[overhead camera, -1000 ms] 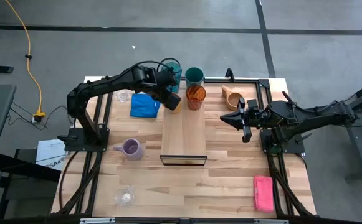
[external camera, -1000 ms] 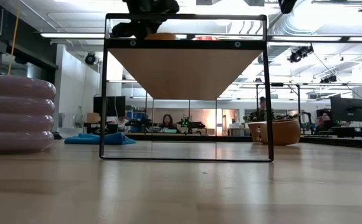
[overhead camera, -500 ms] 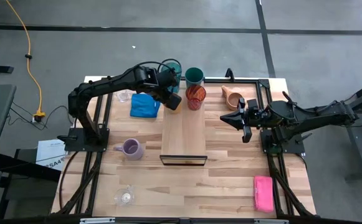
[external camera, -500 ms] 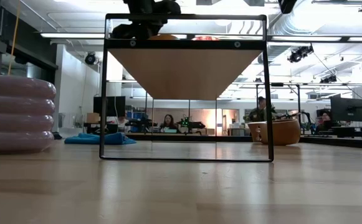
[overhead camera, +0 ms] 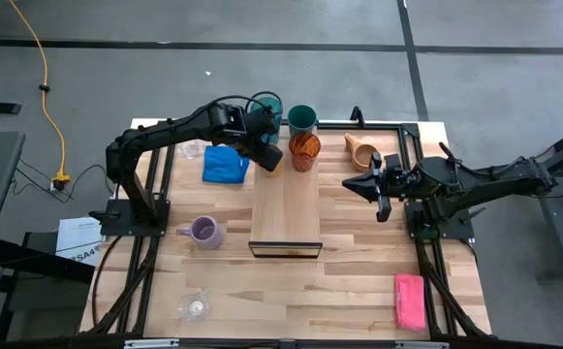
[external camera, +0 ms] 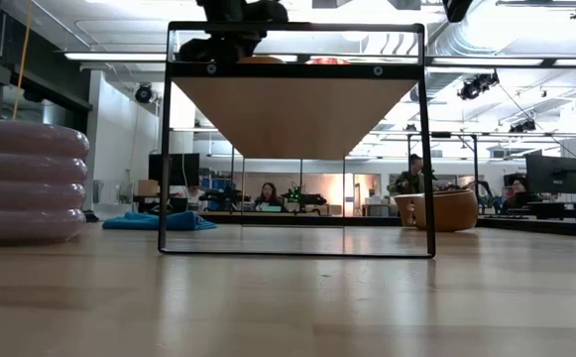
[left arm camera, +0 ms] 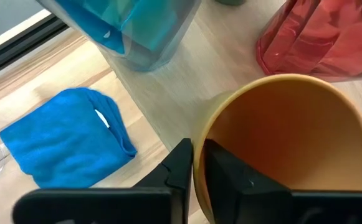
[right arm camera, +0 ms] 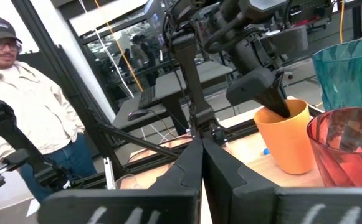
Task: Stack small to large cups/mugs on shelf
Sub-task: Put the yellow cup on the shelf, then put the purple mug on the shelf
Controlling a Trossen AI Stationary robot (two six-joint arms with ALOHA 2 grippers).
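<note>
The orange cup [left arm camera: 286, 143] stands upright on the far end of the light-wood shelf [overhead camera: 287, 208]. Close to it stand the red cup [overhead camera: 304, 151], the dark green cup [overhead camera: 302, 118] and the teal tumbler [overhead camera: 269, 105]. My left gripper [left arm camera: 198, 163] is at the orange cup's rim and is starting to open. To the right of the shelf, my right gripper [overhead camera: 359, 186] hangs shut and level above the table, with nothing in it. A tan mug [overhead camera: 361, 152] stands upright at the far right. A lavender mug [overhead camera: 203, 231] stands left of the shelf. My left gripper has the orange cup's rim wall [left arm camera: 200, 144] between its two fingers, on the side toward the blue cloth. One finger [left arm camera: 230, 180] is inside the cup and the other outside. The fingers slant steeply down from above. The cup stands upright with its base on the shelf.
A blue cloth [overhead camera: 225, 163] lies left of the shelf's far end, with a clear glass [overhead camera: 193, 148] beyond it. Another clear glass [overhead camera: 196, 306] stands at the near left and a pink sponge [overhead camera: 409, 301] at the near right. A person [right arm camera: 25, 118] stands beyond the table.
</note>
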